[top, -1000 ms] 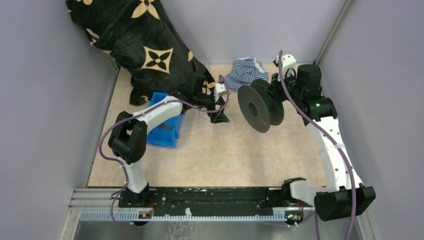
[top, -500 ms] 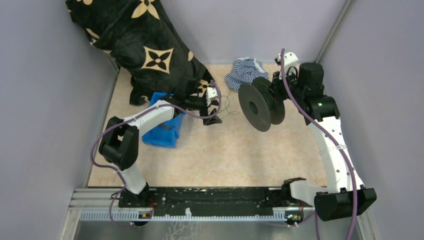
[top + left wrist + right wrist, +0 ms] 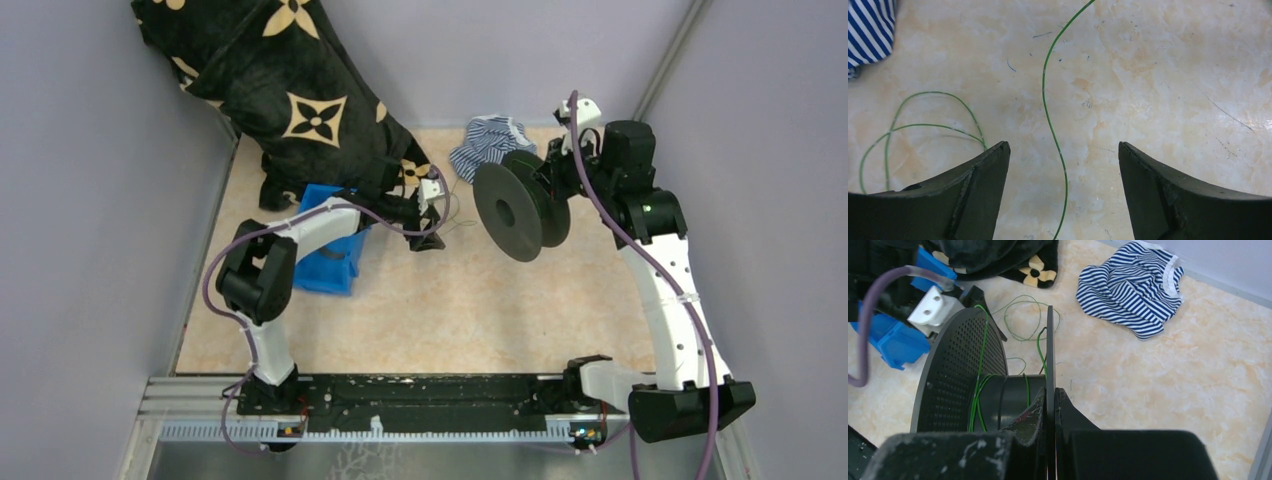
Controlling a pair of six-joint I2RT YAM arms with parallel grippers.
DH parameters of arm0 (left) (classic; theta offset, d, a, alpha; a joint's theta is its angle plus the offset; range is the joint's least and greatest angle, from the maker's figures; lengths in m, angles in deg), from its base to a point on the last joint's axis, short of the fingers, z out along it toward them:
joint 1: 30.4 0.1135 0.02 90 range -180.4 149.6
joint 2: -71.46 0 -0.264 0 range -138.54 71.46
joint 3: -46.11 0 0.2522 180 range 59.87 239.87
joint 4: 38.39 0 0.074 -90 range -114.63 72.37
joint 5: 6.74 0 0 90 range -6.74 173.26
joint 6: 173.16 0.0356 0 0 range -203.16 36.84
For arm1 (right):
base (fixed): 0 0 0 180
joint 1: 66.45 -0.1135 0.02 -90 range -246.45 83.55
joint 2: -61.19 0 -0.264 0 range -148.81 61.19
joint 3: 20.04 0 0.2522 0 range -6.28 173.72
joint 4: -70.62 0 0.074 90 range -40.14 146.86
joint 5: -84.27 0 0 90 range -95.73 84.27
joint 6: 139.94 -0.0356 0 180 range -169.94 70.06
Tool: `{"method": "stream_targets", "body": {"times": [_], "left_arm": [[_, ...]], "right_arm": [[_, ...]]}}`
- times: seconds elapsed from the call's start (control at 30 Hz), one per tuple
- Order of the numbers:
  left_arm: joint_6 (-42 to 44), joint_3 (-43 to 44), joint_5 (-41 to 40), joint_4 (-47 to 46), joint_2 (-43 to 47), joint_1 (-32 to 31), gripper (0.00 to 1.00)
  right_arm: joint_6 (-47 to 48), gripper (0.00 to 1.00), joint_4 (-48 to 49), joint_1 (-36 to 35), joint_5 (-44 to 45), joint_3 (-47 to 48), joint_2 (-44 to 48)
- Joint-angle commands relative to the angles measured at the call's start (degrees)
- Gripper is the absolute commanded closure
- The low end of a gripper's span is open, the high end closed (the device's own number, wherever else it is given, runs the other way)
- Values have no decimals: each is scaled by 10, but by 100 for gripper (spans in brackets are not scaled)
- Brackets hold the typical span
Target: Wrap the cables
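Between the wide-apart left jaws, over the counter (image 3: 1173, 75), one strand of the green cables (image 3: 1044, 95), touching neither, right jaws clamped on a flange of the black spool (image 3: 958, 370).

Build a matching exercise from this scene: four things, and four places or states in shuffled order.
1 spool
2 cable
3 striped shirt
4 blue bin

A crumpled at the table's far edge
B clamped by its flange in the right gripper
C beside the patterned black cloth
D lying loose under the open left gripper

Pairs: 1-B, 2-D, 3-A, 4-C
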Motion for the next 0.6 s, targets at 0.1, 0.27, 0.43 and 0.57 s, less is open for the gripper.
{"method": "stream_targets", "body": {"times": [0.1, 0.27, 0.43, 0.57], "left_arm": [[-54, 47, 53, 15, -64, 2, 22], [-69, 55, 64, 12, -82, 0, 40], [-69, 53, 66, 12, -85, 0, 59], [-60, 49, 72, 18, -82, 1, 76]], "right_arm": [[-16, 100, 32, 3, -20, 49, 22], [-15, 100, 31, 2, -15, 49, 23], [-15, 100, 31, 3, -14, 49, 24], [-16, 100, 32, 3, -8, 50, 23]]}}
